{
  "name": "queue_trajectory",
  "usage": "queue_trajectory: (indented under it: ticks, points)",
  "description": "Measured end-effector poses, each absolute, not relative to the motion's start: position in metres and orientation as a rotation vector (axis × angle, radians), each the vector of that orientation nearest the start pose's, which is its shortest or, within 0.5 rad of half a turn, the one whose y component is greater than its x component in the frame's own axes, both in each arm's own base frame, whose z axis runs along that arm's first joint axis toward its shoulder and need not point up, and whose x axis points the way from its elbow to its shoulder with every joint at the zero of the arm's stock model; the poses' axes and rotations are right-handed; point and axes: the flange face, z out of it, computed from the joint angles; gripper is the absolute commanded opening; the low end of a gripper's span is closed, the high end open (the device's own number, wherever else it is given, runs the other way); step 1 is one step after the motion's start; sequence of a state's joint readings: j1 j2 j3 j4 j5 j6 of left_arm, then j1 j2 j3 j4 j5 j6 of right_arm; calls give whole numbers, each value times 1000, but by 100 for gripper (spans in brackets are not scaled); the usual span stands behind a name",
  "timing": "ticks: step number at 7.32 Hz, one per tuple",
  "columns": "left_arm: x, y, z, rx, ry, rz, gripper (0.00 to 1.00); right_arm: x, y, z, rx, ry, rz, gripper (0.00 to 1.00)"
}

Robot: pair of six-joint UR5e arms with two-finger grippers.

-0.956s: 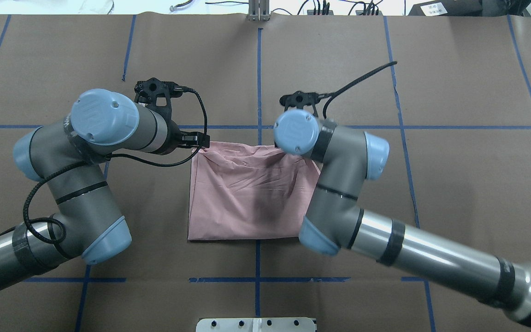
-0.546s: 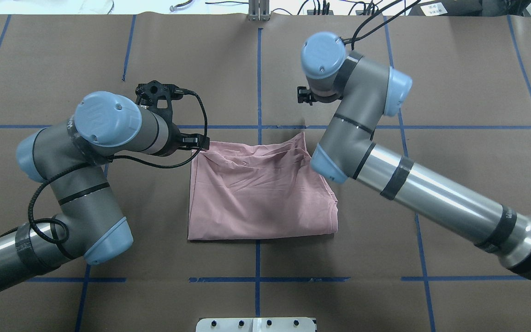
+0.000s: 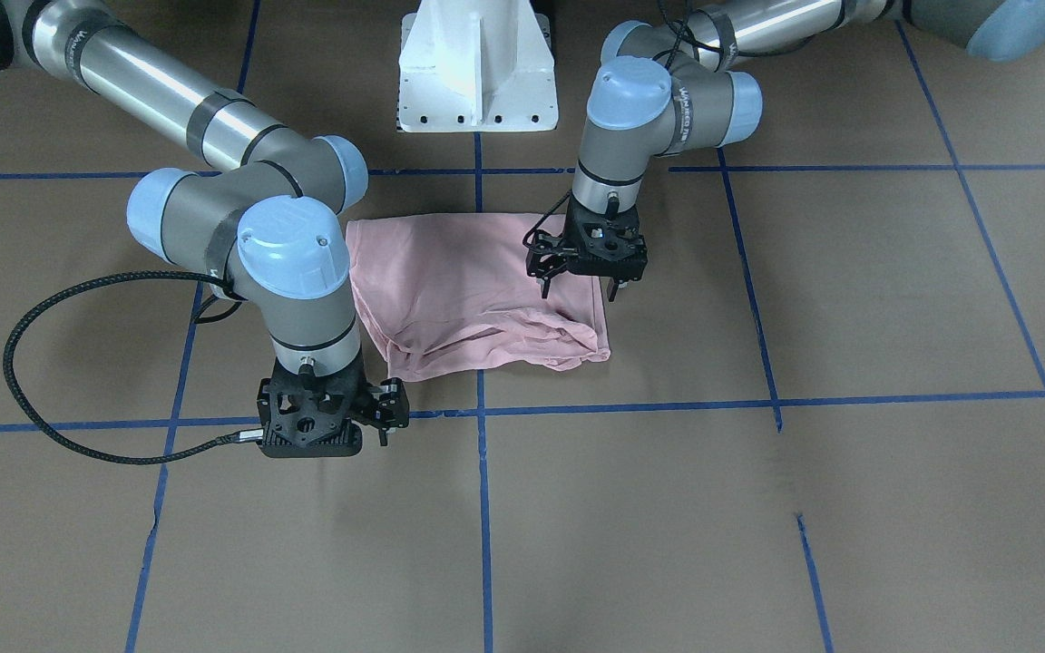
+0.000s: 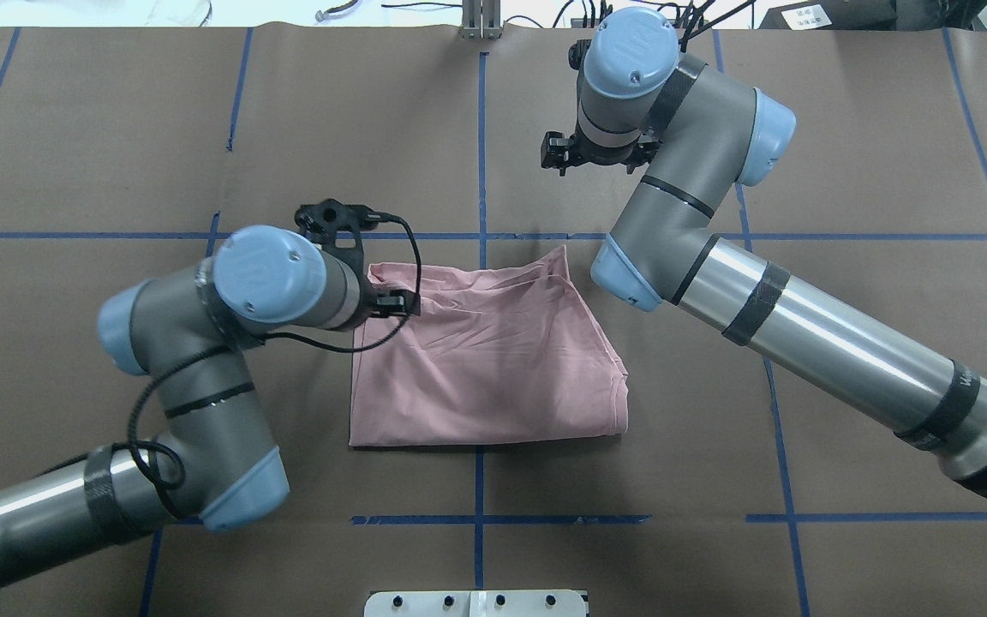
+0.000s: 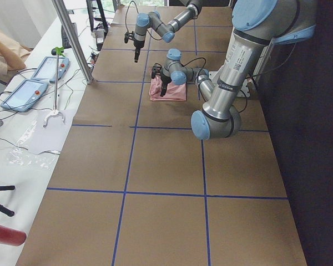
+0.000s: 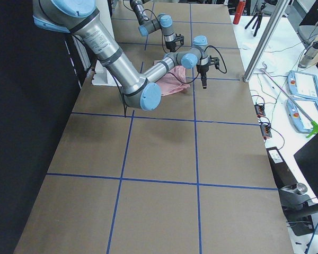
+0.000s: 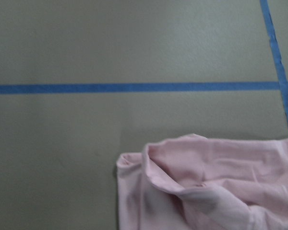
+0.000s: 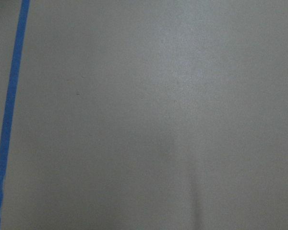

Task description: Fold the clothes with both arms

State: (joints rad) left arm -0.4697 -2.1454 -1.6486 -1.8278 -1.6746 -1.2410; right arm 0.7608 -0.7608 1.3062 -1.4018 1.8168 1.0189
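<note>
Overhead exterior view: a pink T-shirt (image 4: 485, 368) lies folded into a rough rectangle in the middle of the tabletop (image 4: 845, 171). The shirt is plain side up and creased, and its far edge is bunched into loose ridges. It sits across a blue tape line (image 4: 481, 128) that runs away from the robot, just on the robot's side of a crossing line.

The left gripper (image 3: 580, 292) points down over the shirt's far left corner. Seen from the front, its fingers (image 3: 545, 288) are spread apart with nothing between them. The left wrist view shows only that rumpled corner and brown paper crossed by blue tape beyond it.

The right gripper (image 4: 598, 152) hangs over bare tabletop beyond the shirt's far right corner, well apart from the cloth and holding nothing. Its fingers stand wide open.
</note>
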Motion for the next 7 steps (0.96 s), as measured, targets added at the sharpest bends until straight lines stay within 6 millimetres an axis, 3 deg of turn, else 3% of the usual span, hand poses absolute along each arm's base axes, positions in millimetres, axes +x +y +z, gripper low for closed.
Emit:
queue_trajectory:
  ticks: [2, 3, 5, 7]
  points:
    - [579, -413, 265, 244, 854, -84, 100, -490, -616, 262, 248, -708, 113, 100]
    - [585, -421, 268, 243, 839, -90, 100, -490, -616, 263, 249, -706, 113, 100]
    - [569, -464, 284, 263, 797, -132, 100, -490, -616, 265, 247, -704, 114, 100]
    - [535, -521, 310, 308, 733, -141, 100, -490, -614, 273, 244, -696, 114, 100]
